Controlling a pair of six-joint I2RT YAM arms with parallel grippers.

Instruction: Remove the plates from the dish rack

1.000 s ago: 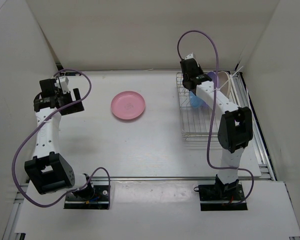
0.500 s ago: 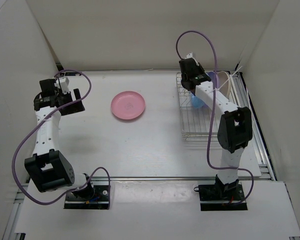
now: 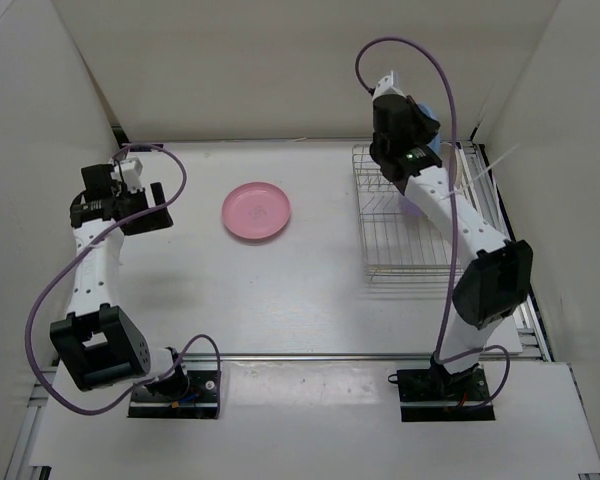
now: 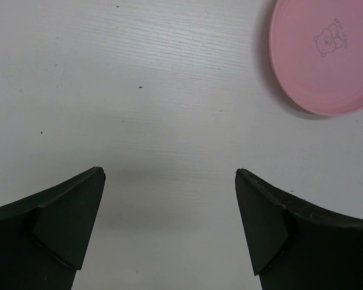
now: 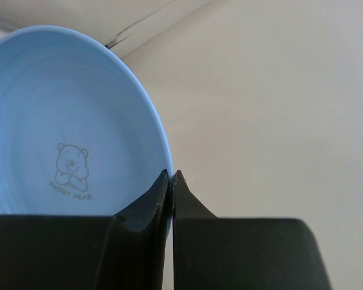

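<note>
My right gripper (image 3: 412, 116) is raised above the back of the dish rack (image 3: 380, 240) and shut on the rim of the blue plate (image 3: 430, 122). In the right wrist view its fingertips (image 5: 171, 174) pinch the edge of the blue plate (image 5: 60, 121), which carries a bear print and hangs in the air in front of the wall. A purple plate (image 3: 411, 207) shows in the rack, partly hidden under the right arm. The pink plate (image 3: 256, 211) lies flat on the table. My left gripper (image 3: 156, 205) hovers open to the left of it, holding nothing (image 4: 169, 175); the pink plate (image 4: 327, 54) is at its upper right.
White walls enclose the table on the left, back and right. The rack stands close to the right wall. A purple cable (image 3: 420, 70) loops above the right wrist, and another (image 3: 170, 170) runs by the left wrist.
The right arm has lifted up and back, carrying the blue plate out of the rack. The left arm has barely moved.
</note>
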